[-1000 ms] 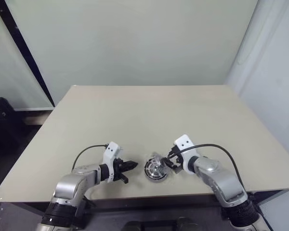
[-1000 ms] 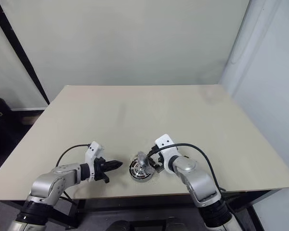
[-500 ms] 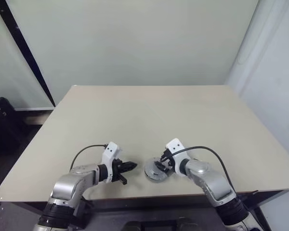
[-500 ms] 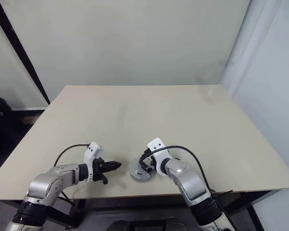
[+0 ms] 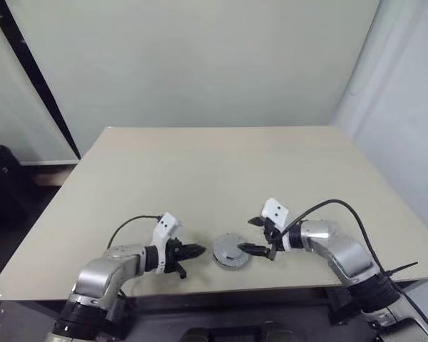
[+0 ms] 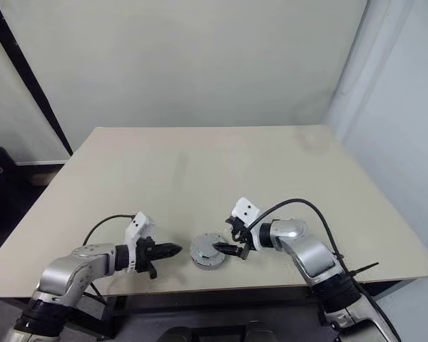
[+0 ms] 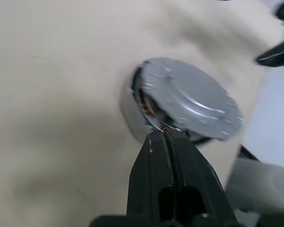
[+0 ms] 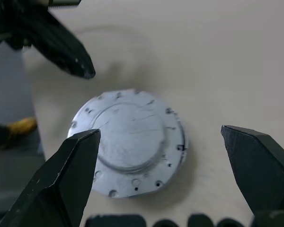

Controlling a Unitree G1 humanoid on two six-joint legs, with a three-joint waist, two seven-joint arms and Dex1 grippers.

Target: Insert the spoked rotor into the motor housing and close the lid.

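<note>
- Near edge of the table (image 5: 221, 171): lid (image 5: 231, 249) sits on top of the motor housing (image 7: 132, 101), between the two grippers.
- Lid is a grey metal disc with a raised round middle and small holes round the rim; in the left wrist view it sits slightly askew, a gap on one side shows copper windings under it.
- Spoked rotor is hidden under the lid, can't tell how it sits.
- Left gripper (image 5: 197, 251): fingers pressed together, holding nothing, tip pointing at the lid's left side, just beside it; touching or not, can't tell.
- Right gripper (image 5: 252, 236): fingers spread wide, empty, just right of the lid and a little above it, pointing left toward it.
- In the right wrist view the lid lies between the two spread fingers (image 8: 61, 177), neither touching it; left gripper's black tip shows beyond the lid.
- Cables loop from both wrists.
- Farther back: bare beige tabletop, then a pale wall (image 5: 200, 64).
</note>
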